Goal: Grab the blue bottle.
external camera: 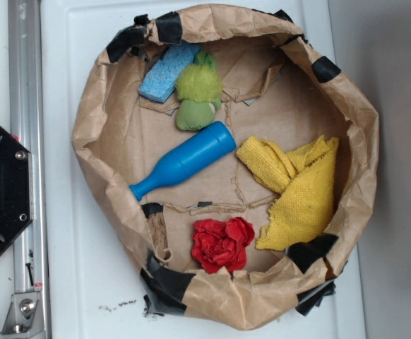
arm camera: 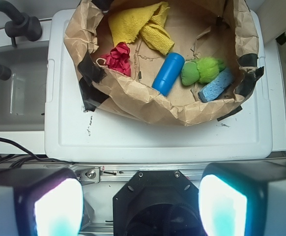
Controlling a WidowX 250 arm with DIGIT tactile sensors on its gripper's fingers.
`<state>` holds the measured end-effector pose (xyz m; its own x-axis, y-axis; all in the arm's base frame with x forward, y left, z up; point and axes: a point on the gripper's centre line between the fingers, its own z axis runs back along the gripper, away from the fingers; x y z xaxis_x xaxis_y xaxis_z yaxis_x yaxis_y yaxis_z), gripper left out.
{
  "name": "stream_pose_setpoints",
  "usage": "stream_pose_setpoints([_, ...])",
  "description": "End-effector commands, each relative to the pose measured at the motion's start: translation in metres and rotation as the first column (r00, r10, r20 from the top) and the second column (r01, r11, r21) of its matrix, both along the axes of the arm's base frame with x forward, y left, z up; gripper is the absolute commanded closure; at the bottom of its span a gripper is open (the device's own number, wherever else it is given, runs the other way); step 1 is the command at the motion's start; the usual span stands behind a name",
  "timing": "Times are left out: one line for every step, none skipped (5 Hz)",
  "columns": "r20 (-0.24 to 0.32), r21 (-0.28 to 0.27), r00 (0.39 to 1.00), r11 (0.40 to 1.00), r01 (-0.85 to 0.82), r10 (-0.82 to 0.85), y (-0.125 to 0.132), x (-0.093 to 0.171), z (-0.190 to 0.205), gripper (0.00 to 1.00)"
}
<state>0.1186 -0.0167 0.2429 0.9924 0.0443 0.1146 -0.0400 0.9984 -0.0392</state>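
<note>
The blue bottle (external camera: 184, 160) lies on its side in the middle of a brown paper basket (external camera: 92, 120), neck pointing lower left, base upper right. In the wrist view only its wide body (arm camera: 168, 73) shows; the neck is hidden behind the basket's near wall. My gripper (arm camera: 140, 209) is open, its two pale fingers (arm camera: 57, 209) wide apart at the bottom of the wrist view, high above the robot base and well short of the basket. The gripper is not in the exterior view.
In the basket lie a light blue sponge (external camera: 168, 73), a green plush (external camera: 197, 92), a yellow cloth (external camera: 297, 187) and a red crumpled item (external camera: 222, 244). The basket stands on a white platform (external camera: 78, 282). A metal rail (external camera: 23, 85) and black base (external camera: 1, 191) are at left.
</note>
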Motion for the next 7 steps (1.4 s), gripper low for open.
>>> stream_pose_setpoints([0.000,0.000,1.000,1.000,0.000,0.000,0.000,0.000,0.000,0.00])
stream_pose_setpoints([-0.051,-0.032,0.984,0.984,-0.172,0.171,0.033,0.050,-0.050,0.00])
stream_pose_setpoints([0.020,-0.007,0.963,0.963,-0.270,0.270,0.059,0.099,-0.095,0.00])
stream_pose_setpoints([0.031,0.005,0.946,0.946,-0.324,0.324,0.074,0.140,-0.145,0.00])
stream_pose_setpoints([-0.013,0.003,0.957,0.957,-0.290,0.290,0.060,0.135,-0.184,0.00])
stream_pose_setpoints([-0.082,0.009,0.955,0.959,-0.284,0.284,0.050,0.126,-0.226,0.00])
stream_pose_setpoints([-0.094,-0.003,0.965,0.969,-0.245,0.244,0.038,0.127,-0.238,0.20])
